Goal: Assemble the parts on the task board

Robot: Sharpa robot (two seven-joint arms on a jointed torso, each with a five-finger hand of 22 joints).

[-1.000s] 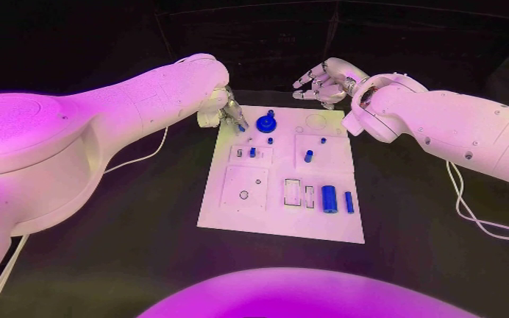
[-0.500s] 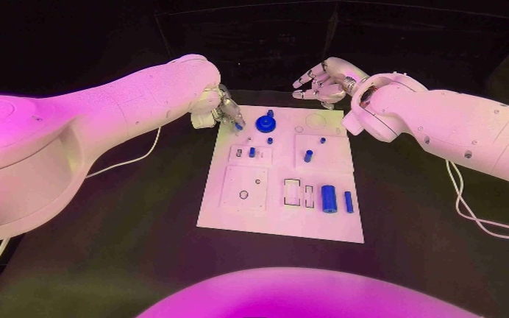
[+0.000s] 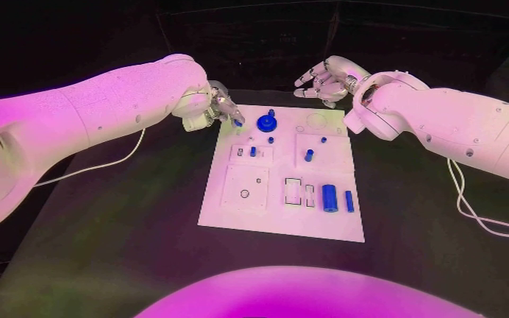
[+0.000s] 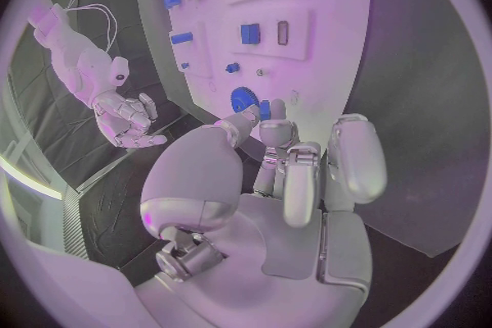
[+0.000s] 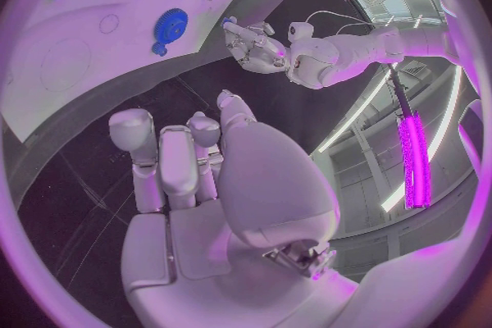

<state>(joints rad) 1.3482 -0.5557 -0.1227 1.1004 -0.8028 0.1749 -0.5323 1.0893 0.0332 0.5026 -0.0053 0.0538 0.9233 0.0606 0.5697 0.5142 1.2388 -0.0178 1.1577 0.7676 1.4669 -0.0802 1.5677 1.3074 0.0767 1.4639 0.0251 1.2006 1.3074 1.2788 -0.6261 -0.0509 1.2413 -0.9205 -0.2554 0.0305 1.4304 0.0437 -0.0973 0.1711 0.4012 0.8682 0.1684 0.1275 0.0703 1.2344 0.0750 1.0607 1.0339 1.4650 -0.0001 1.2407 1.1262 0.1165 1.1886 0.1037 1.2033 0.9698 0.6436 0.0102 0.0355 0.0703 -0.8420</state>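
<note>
- The task board [image 3: 281, 174] is seen as a white plate in the middle of the head frame, lying flat on the black table [image 3: 127, 230].
- A blue gear [image 3: 266, 124] with a short blue peg rising from it is seated near the board's upper edge, left of centre.
- A fat blue cylinder [image 3: 329, 199] and a slimmer blue pin [image 3: 348, 201] are laid side by side in the board's lower right.
- Small blue pieces are set across the middle: one [image 3: 309, 155] right of centre, one [image 3: 252, 152] left of centre; finer detail is too small to tell.
- The left hand [image 3: 221, 110] is held over the board's upper left corner, just beside the gear. In its wrist view the fingers [image 4: 298, 180] are curled inward, and a small blue part [image 4: 265, 109] is seen at the fingertips; whether it is actually pinched cannot be told.
- The right hand [image 3: 326, 80] is held above the table beyond the board's upper right corner, fingers spread apart, nothing held.
- A white cable [image 3: 467, 200] is trailed over the table at the frame's right edge.
</note>
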